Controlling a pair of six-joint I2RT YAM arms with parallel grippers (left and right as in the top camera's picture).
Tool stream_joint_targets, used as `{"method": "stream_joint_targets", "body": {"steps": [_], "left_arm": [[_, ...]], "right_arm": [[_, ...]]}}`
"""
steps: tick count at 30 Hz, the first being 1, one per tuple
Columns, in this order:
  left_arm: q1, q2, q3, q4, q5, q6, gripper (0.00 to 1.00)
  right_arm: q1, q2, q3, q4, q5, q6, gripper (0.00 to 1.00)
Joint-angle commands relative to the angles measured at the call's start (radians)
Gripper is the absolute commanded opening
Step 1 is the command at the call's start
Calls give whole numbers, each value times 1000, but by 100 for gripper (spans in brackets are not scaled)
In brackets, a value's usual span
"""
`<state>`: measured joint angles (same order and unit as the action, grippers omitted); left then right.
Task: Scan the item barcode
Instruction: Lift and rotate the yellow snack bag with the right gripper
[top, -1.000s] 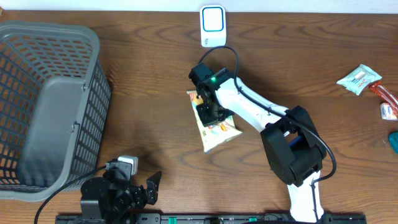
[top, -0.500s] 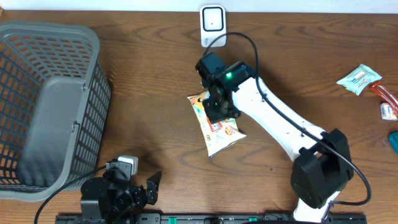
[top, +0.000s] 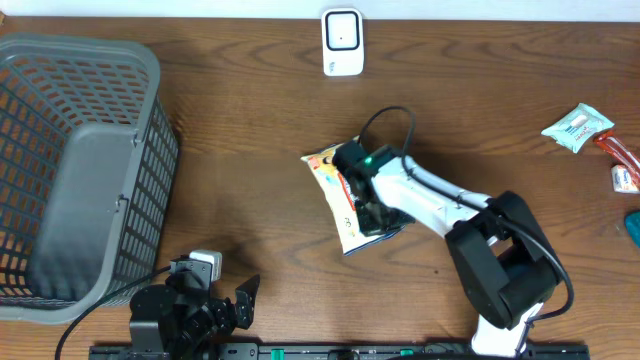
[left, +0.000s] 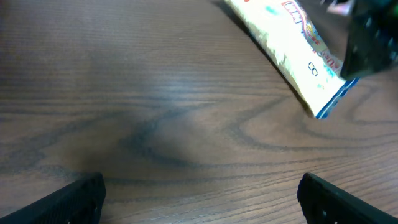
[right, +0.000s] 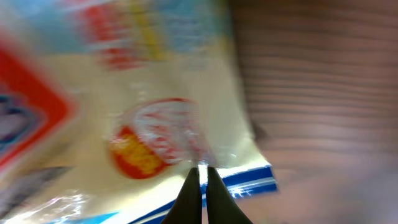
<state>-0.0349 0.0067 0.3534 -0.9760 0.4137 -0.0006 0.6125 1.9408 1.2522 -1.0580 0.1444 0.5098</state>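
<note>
Right gripper (right: 201, 173) shut empty over snack bag (top: 332, 180) mid-frame, left gripper (top: 235, 302) jaws apart lower left; bag looks light, floppy, slick, so pinch its blue sealed edge (right: 252, 179).

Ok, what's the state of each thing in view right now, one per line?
snack bag: on the table under the right tool, away from the scanner
right tool: shut, holding nothing, over the snack bag near its blue-edged end
left tool: open, holding nothing
basket: upright, empty
scanner: standing at the far edge, nothing in front of it
</note>
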Motion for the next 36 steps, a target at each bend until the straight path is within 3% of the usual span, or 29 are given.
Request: {"method": "stream_joint_targets", "body": {"steps": [1,5,7,9,10,12,14,20,27,34,36], "left_arm": [[-4,-2,0,-11,9,-1,99],[-4,-2,0,-11,9,-1,99],[-4,-2,0,-11,9,-1,99],[-4,-2,0,-11,9,-1,99],[-4,-2,0,-11,9,-1,99],[-4,-2,0,-11,9,-1,99],[-4,-2,0,-11,9,-1,99],[-4,-2,0,-11,9,-1,99],[-4,-2,0,-11,9,-1,99],[-4,-2,0,-11,9,-1,99],[-4,-2,0,-11,9,-1,99]], "right_arm": [[-43,-21,126,-43,69,47,1],[-51,-41,245,-80,38,25,1],[-46,-47,272,-72,-27,-37,9],[-22,-44,269,-41,-87,-158,49],[-8,-40,262,-24,-84,-198,64],[29,-37,233,34,-79,-275,88],[63,-37,202,82,-70,-291,96],[159,-37,81,257,69,-344,99],[247,-4,-49,503,428,-343,99],[224,160,-56,491,477,-349,89],[217,206,-53,419,458,-344,77]]}}
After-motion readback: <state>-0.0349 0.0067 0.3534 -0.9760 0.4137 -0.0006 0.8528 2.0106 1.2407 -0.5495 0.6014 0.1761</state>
